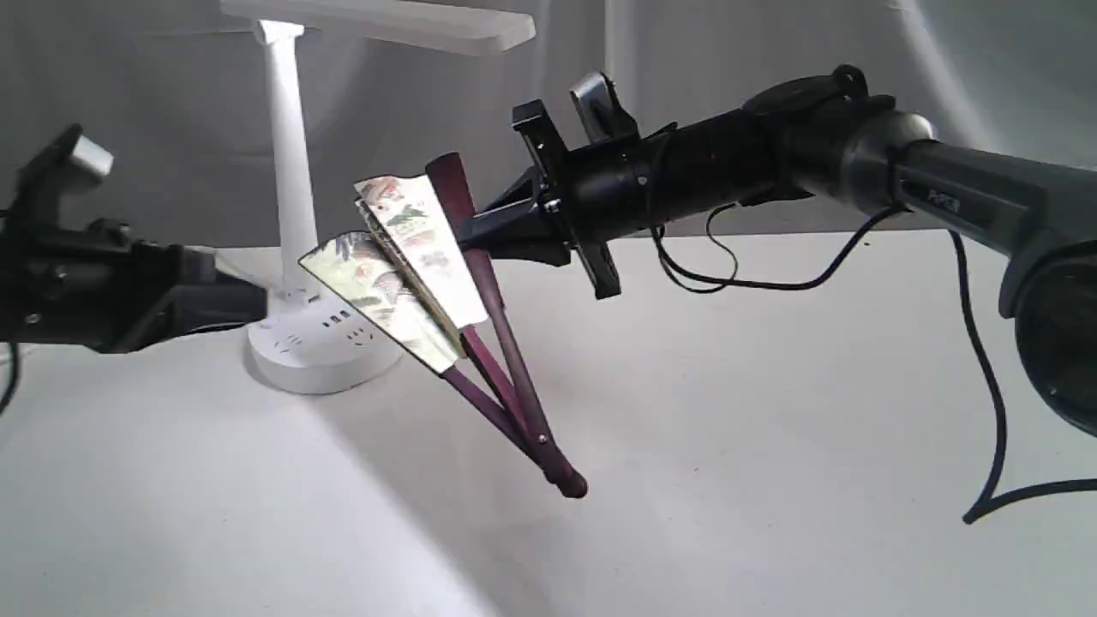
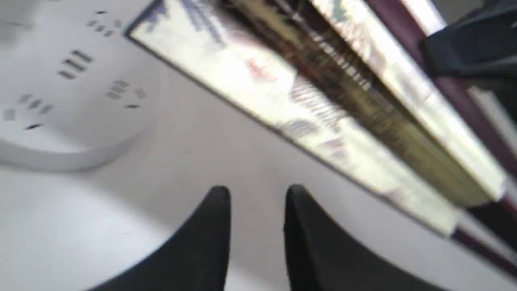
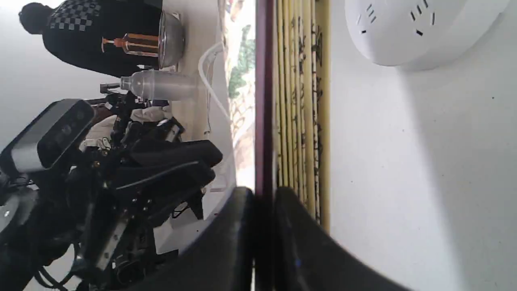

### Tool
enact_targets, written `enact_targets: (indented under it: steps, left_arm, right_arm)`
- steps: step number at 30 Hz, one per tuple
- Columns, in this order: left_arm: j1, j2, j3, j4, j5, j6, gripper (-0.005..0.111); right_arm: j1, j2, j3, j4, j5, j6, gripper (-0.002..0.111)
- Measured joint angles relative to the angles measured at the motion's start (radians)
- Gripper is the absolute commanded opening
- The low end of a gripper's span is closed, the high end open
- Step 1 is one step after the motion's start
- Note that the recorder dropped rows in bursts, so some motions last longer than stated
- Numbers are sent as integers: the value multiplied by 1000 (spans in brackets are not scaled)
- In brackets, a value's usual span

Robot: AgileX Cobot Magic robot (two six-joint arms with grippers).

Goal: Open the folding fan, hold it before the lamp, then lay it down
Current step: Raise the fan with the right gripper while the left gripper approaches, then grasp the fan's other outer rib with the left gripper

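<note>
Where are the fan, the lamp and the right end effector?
folding fan (image 1: pixel 420 248): exterior view, painted leaf.
lamp (image 1: pixel 290 154): exterior view, upright stem.
right end effector (image 3: pixel 264 194): right wrist view, between fingertips, at the maroon rib.

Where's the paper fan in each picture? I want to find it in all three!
Exterior view: the folding fan hangs mid-picture, partly open, held by the right gripper.
Left wrist view: the fan, blurred, runs just beyond the left gripper.
Right wrist view: the fan runs straight out from the right gripper, which pinches its maroon rib.
Shared landmark: the white lamp base with sockets, beside the fan in all three.
</note>
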Motion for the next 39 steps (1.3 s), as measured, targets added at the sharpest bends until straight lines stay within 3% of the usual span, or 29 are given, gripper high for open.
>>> enact_targets:
  steps: [2,5,10,13,19,21,23,26,29,32,36,39]
  left_arm:
    - [17,-47,0,234,-104,0,0]
    - [11,-92,0,566,-283,-91,0]
    - [7,-97,0,960,-691,-420,0]
    - [3,-74,0,949,-796,-517,0]
    - [-14,-62,48,559,-780,-723,0]
    - [-41,-70,68,547,-801,-726,0]
    - [-87,-92,81,638,-805,-697,0]
    - [-188,-128,86,802,-746,-674,0]
    - [-271,-140,58,881,-513,-679,0]
    - [-305,-104,1,1042,-205,-792,0]
    - [-323,-58,-33,1316,84,-1003,0]
    - [-323,-43,-9,1406,142,-1072,0]
  right_arm:
    - [0,0,0,0,0,0,0]
    - [0,0,0,0,0,0,0]
    - [0,0,0,0,0,-7,0]
    - [0,0,0,0,0,-11,0]
    - [0,0,0,0,0,-31,0]
    - [0,0,0,0,0,-33,0]
    - [0,0,0,0,0,-33,0]
    - [0,0,0,0,0,-33,0]
    - [0,0,0,0,0,-33,0]
    - [0,0,0,0,0,-35,0]
    - [0,0,0,0,0,-36,0]
    - [0,0,0,0,0,-36,0]
